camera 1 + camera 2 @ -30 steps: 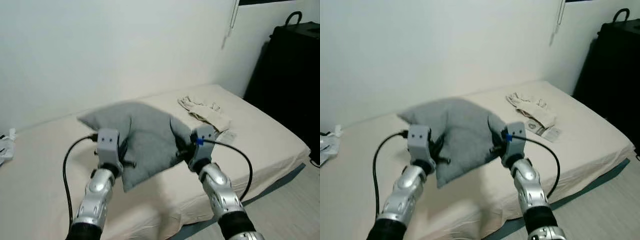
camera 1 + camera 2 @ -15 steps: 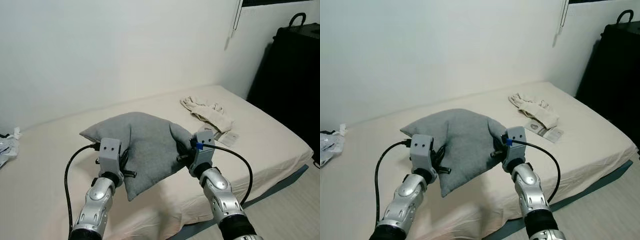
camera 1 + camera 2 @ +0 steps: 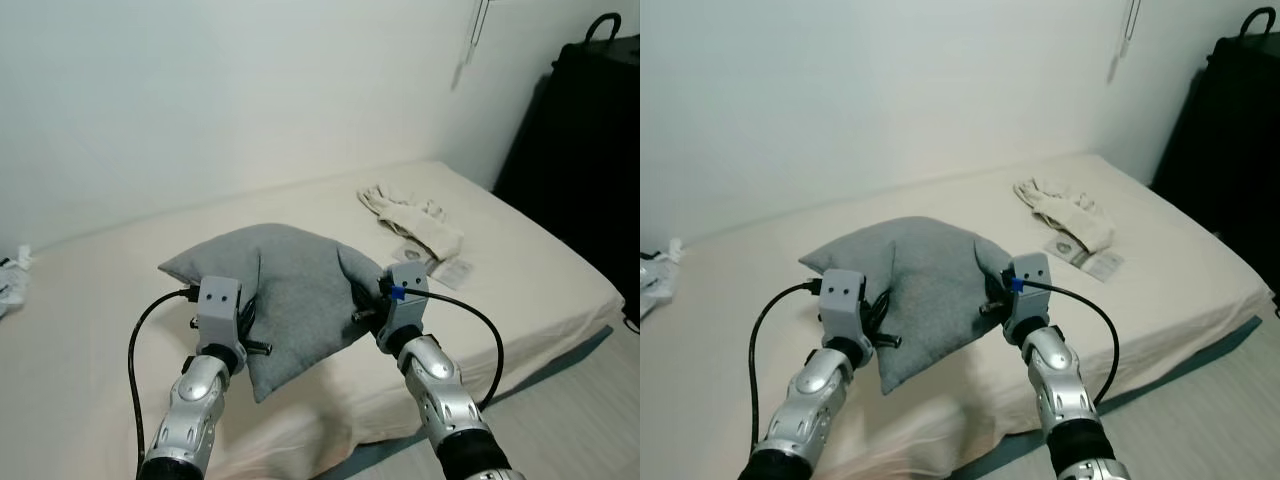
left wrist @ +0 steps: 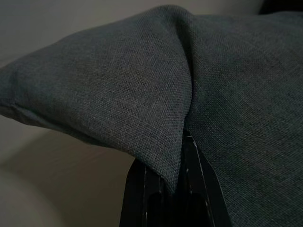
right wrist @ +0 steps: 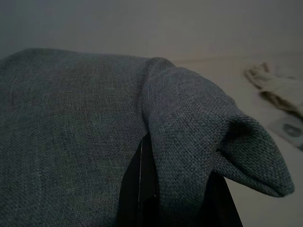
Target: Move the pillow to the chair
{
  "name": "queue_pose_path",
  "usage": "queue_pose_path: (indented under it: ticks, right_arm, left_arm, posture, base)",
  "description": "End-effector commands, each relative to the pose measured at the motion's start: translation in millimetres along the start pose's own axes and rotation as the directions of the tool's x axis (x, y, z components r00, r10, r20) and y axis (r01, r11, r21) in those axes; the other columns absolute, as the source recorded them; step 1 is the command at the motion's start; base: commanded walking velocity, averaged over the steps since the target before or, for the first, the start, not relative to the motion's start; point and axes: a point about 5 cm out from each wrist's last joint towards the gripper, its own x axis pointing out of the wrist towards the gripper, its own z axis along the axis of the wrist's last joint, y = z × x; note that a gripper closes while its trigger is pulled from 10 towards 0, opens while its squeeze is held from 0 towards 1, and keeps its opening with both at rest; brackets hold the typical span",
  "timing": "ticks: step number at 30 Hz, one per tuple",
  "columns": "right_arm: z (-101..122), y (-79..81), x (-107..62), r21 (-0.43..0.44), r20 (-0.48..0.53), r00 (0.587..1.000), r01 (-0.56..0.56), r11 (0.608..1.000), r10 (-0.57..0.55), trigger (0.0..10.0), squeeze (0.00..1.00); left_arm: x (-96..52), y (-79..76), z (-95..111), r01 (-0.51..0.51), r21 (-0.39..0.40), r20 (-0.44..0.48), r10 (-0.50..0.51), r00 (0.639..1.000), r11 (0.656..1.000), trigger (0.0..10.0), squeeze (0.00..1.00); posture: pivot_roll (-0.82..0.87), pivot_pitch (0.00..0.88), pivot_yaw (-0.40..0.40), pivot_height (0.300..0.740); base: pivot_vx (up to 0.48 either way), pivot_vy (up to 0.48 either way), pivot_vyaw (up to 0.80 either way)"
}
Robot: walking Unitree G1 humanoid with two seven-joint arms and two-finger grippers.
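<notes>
The left pincer (image 3: 243,322) and right pincer (image 3: 366,300) are both clenched on folds of the grey pillow (image 3: 290,285) stretched between them. Since a second ago it has steadied just above the bed (image 3: 540,270); carrying to the chair can begin.

pillow (image 3: 285,295) held above bed (image 3: 90,330); cloth (image 3: 412,222) right-behind | cabinet (image 3: 585,170) right of bed

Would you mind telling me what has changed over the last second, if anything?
Very little. The left gripper and right gripper still pinch the grey pillow at its two sides, jaws shut in its folds, holding it over the bed. The camera has shifted slightly. The crumpled cloth and the paper lie where they were.
</notes>
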Motion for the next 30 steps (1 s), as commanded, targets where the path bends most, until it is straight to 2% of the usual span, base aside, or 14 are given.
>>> queue_pose_path:
  ticks: [1, 16, 26, 30]
  right_arm:
    - [2.4, -4.1, -1.3, -0.010, 0.027, 0.999, 0.025, 1.000, -0.025, 10.0, 0.00]
    - [1.7, -5.7, -0.8, -0.007, 0.018, 1.000, 0.020, 1.000, -0.020, 10.0, 0.00]
    - [1.5, -7.2, -1.7, -0.003, 0.016, 1.000, 0.024, 1.000, -0.024, 10.0, 0.00]
    - [1.3, -7.5, -1.9, -0.002, 0.016, 1.000, 0.025, 1.000, -0.025, 10.0, 0.00]
  left_arm:
    - [0.7, 13.1, 6.6, -0.057, 0.004, 0.030, 0.057, 0.998, 0.998, 10.0, 0.00]
    - [1.4, 14.9, 7.6, -0.060, 0.015, 0.028, 0.060, 0.998, 0.998, 10.0, 0.00]
    - [2.2, 13.9, 8.3, -0.062, 0.027, 0.028, 0.061, 0.998, 0.998, 10.0, 0.00]
    - [1.9, 14.6, 6.9, -0.071, -0.002, 0.016, 0.071, 0.997, 0.997, 10.0, 0.00]
  posture:
    - [-0.01, 0.015, -0.002, 0.740]
    - [-0.01, 0.022, -0.001, 0.740]
    - [-0.01, 0.029, 0.001, 0.740]
    - [-0.01, 0.030, 0.001, 0.740]
  base:
    - [0.000, 0.000, 0.00]
    - [0.000, 0.000, 0.00]
    - [0.000, -0.463, 0.00]
    - [0.000, -0.066, 0.00]
